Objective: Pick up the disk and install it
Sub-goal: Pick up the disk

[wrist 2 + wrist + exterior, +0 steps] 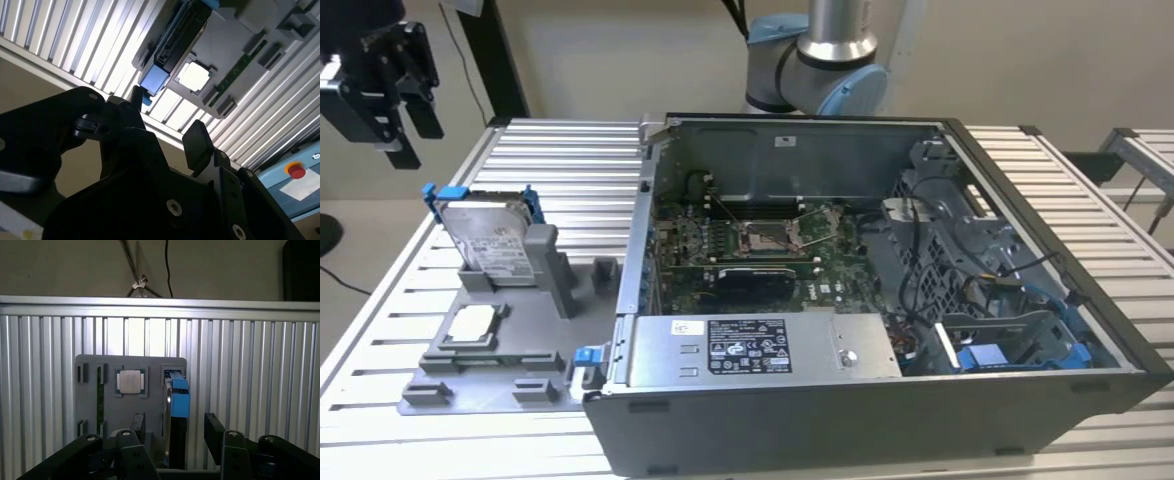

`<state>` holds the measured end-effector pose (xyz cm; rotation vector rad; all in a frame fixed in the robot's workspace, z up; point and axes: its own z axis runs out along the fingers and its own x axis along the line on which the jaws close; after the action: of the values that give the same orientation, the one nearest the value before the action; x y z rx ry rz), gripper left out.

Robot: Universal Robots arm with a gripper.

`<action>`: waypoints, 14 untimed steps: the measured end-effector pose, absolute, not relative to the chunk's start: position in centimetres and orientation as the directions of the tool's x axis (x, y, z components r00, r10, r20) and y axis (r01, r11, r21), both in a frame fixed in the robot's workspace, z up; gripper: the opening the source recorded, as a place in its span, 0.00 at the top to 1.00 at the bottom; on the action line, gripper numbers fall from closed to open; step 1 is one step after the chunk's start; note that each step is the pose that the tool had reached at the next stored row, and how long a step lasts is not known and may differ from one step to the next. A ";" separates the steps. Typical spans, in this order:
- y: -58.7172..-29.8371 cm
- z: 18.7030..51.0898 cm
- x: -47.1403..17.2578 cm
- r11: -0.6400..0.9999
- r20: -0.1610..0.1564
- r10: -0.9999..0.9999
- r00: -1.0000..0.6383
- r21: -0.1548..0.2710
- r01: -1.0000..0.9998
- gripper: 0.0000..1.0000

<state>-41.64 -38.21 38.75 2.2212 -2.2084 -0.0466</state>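
The disk stands on edge in a slot of the grey holder plate, on the exterior view's left, with its white label facing out and its blue bracket around it. In both wrist views it appears edge-on, with the blue bracket end showing. My gripper hangs high above and a little beyond the disk, apart from it. Its black fingers stand open with nothing between them, and the disk lies in line with the gap in the first wrist view.
An open computer case lies beside the holder, with a power-supply box and a blue-lined bay inside. A small square chip sits on the holder. The slatted metal table lies beneath, and a red button sits off it.
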 end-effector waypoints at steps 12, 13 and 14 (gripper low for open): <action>-38.2 38.6 -41.6 -0.006 -0.015 -1.000 0.006 0.027 -1.000 0.00; -38.2 38.6 -41.6 -0.006 -0.015 -1.000 0.006 0.027 -1.000 0.00; -38.2 38.5 -41.6 -0.006 -0.015 -1.000 0.006 0.027 -1.000 0.00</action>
<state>-41.65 -38.22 38.50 2.2216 -2.2087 -0.0463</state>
